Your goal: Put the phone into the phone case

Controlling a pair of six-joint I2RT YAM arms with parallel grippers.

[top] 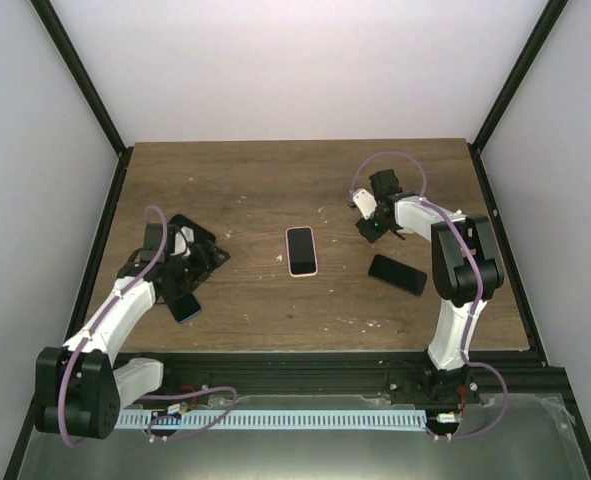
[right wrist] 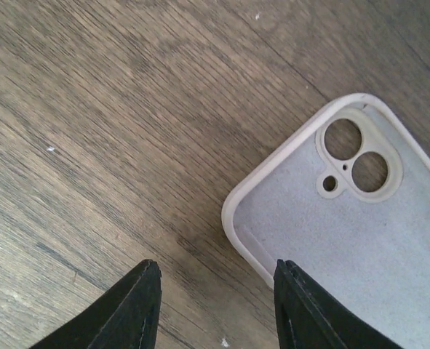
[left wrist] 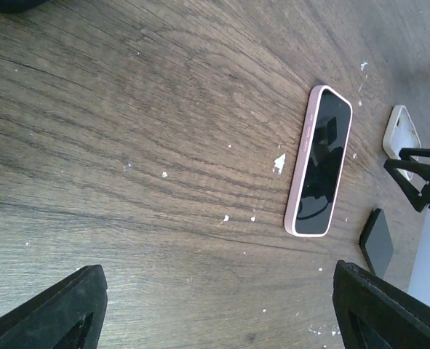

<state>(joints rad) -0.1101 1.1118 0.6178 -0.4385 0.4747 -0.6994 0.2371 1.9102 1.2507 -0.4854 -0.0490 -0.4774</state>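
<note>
An empty white phone case [right wrist: 345, 225] lies open side up, its camera cut-outs showing; it also shows in the top view [top: 362, 201] and the left wrist view [left wrist: 402, 131]. My right gripper [right wrist: 218, 309] is open just above the case's corner, and its right finger [right wrist: 302, 313] overlaps the case's edge. It shows in the top view [top: 368, 224]. A bare black phone [top: 396, 274] lies to the right of centre. A phone in a pink case [top: 301, 250] lies screen up at the centre. My left gripper [top: 207, 252] is open and empty at the left, facing that pink phone [left wrist: 320, 163].
A second dark phone [top: 183, 305] lies under my left arm near the front left. The black phone [left wrist: 377, 240] and my right gripper's fingers [left wrist: 425, 174] show at the right of the left wrist view. White flecks dot the wooden table [top: 255, 190].
</note>
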